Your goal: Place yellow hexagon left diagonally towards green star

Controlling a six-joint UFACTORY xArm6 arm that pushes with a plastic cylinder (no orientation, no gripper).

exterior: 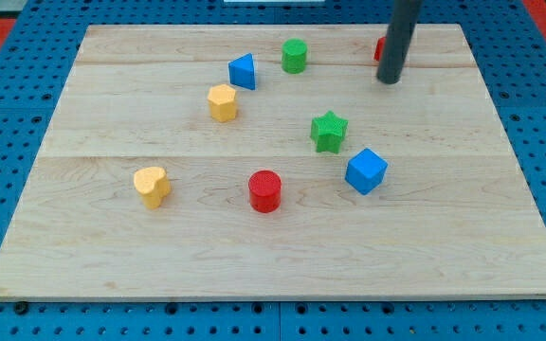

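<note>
Yellow hexagon point(223, 101): up and to the view's left of green star point(329, 131), well apart.
My tip point(389, 80): bare rod, grips nothing; upper right of green star.
Blue cube point(366, 170): just lower right of green star.

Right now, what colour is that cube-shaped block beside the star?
Blue. The cube sits just right of the green star, clearest in the camera view.

A small red block point(379, 47) peeks out behind the straight dark rod point(398, 38), mostly covered, its shape impossible to make out; the rod itself runs off the view's top.
</note>
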